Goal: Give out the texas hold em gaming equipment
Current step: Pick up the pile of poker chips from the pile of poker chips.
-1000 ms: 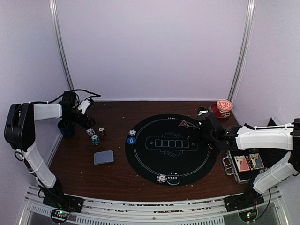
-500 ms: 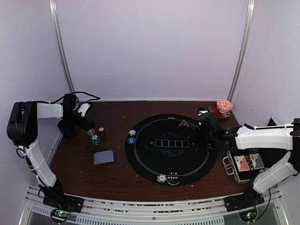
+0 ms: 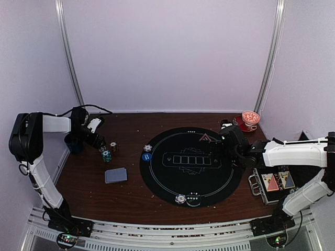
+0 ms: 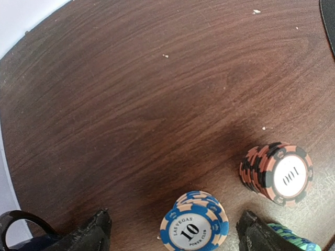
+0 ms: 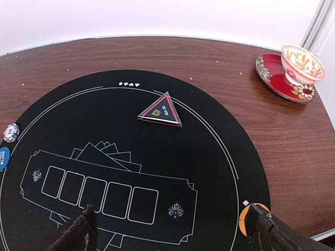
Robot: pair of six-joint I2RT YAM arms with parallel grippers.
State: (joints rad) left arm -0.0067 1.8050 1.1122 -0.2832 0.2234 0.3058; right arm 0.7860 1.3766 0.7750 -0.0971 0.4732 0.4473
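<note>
While both stand spread and empty, the left gripper [image 4: 175, 228] flanks a blue chip stack [image 4: 194, 228], a red stack [image 4: 277, 172] just beyond; the right gripper [image 5: 171, 219] hovers over the black mat [image 5: 220, 157], the red triangle marker [image 5: 160, 111] farther off.

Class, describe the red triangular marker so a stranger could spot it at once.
Find the round black mat on the brown wooden table. Near its far rim lies a flat red-bordered triangular marker. It alone has three corners; the orange disc at the mat's edge is round.
</note>
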